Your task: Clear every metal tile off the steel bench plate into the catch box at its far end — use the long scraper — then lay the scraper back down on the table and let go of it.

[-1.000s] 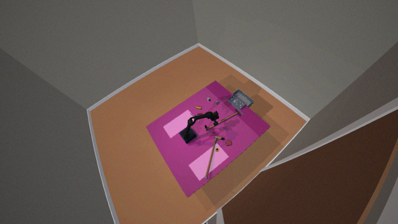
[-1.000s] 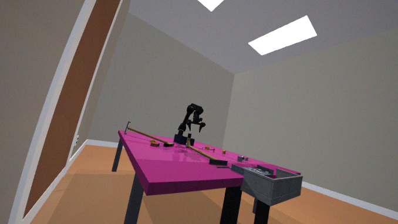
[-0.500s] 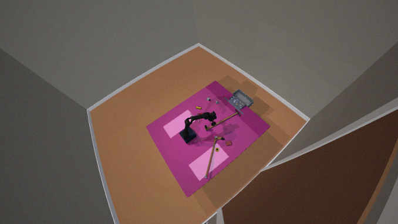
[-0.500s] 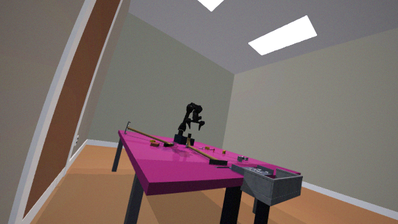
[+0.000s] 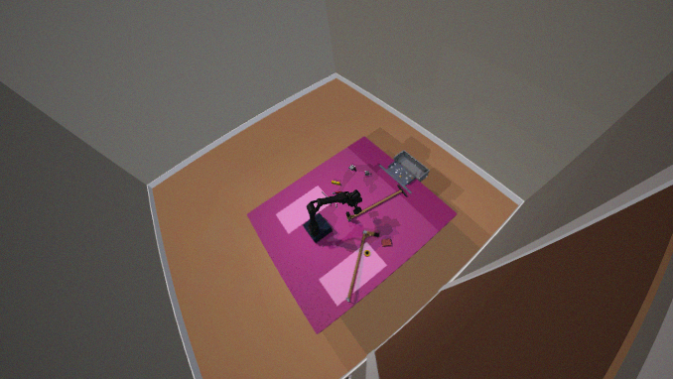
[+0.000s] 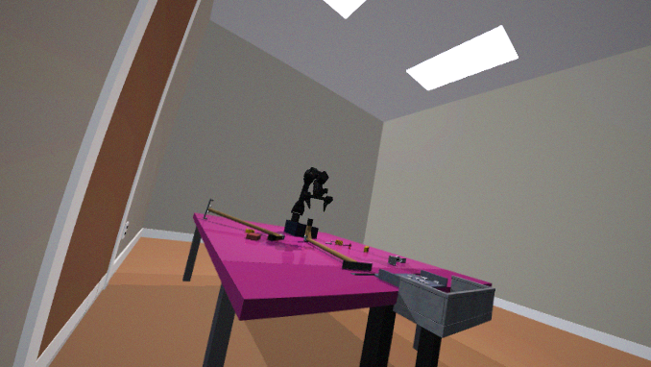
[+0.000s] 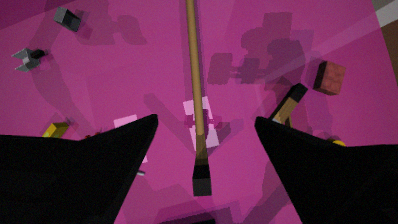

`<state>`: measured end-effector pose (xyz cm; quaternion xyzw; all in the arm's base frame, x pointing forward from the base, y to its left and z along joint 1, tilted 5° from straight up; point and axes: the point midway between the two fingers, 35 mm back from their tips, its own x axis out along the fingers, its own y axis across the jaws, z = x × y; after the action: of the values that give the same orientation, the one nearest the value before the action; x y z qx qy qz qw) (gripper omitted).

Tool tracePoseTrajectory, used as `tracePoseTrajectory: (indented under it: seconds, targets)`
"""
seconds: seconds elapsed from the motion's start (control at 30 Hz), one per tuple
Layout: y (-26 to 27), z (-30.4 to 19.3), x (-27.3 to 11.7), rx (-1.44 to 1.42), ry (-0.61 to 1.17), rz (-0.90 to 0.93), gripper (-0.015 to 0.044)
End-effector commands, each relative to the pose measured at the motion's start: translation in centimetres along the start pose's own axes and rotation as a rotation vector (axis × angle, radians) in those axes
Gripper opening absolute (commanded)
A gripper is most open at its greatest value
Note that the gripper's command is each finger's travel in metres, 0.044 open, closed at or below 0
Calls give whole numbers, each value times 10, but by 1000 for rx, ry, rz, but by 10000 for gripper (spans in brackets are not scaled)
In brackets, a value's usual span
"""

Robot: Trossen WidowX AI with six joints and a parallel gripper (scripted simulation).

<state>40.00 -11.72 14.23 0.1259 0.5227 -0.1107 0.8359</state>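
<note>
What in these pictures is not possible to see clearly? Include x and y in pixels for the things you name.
- Number of tiles on the bench plate (image 5: 397, 174): too small in the top view; its side wall hides some in the exterior view.
- Catch box floor (image 6: 444, 307): hidden by its front walls, exterior view.
- Arm's base (image 5: 318, 229): cut off by the bottom edge, wrist view.

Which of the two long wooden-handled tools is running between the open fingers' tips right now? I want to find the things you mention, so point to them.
The one whose dark blade (image 5: 403, 190) (image 6: 357, 265) sits beside the steel plate.

Nearest the grey box (image 5: 425, 174) (image 6: 444, 307): dull, mottled metal look. Beside it, a stick (image 5: 375, 204) (image 6: 331, 251) (image 7: 195, 65): wood look, grained. Farther from the box, a block (image 5: 386, 242) (image 6: 253, 236) (image 7: 330, 78): brick-like, rough. Supporting these, a tabletop (image 5: 298, 258) (image 6: 288, 283) (image 7: 135, 90): smooth, faintly glossy.
</note>
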Motion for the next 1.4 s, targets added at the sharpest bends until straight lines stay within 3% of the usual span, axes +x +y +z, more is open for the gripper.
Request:
tracePoseTrajectory:
  seconds: [0.0,1.37]
  targets:
    - [0,-8,-5,-9,-10,8,440]
    - [-4,-96,-39,-63,-151,28,440]
